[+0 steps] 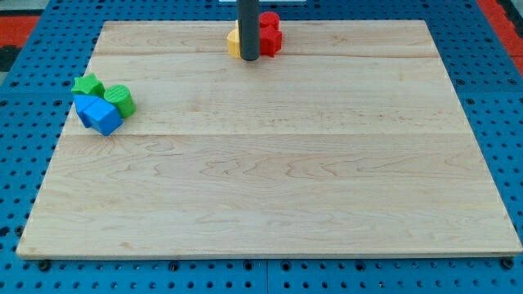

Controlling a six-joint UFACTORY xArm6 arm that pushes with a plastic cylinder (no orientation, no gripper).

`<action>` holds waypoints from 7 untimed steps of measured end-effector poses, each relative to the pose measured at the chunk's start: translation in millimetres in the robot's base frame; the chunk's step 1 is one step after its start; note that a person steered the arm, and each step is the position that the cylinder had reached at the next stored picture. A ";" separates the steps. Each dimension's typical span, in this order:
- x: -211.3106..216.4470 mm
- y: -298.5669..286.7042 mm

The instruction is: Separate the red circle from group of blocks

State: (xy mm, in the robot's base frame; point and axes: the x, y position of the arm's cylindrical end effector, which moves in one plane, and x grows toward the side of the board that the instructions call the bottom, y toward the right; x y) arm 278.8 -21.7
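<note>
Hand: none, my tip (pixel 249 58) touching yellow block (pixel 234 42) | red blocks (pixel 270 33) | wooden board (pixel 270 163) | blue pegboard (pixel 16 163)

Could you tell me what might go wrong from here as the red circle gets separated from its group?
1. My tip stands right in front of the red blocks and the yellow block, hiding their contact, so a push could drag yellow along.
2. This cluster sits near the board's top edge; an upward push may slide a block off.
</note>
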 end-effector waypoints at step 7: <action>-42.7 -117.7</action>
State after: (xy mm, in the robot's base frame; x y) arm 236.1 -139.3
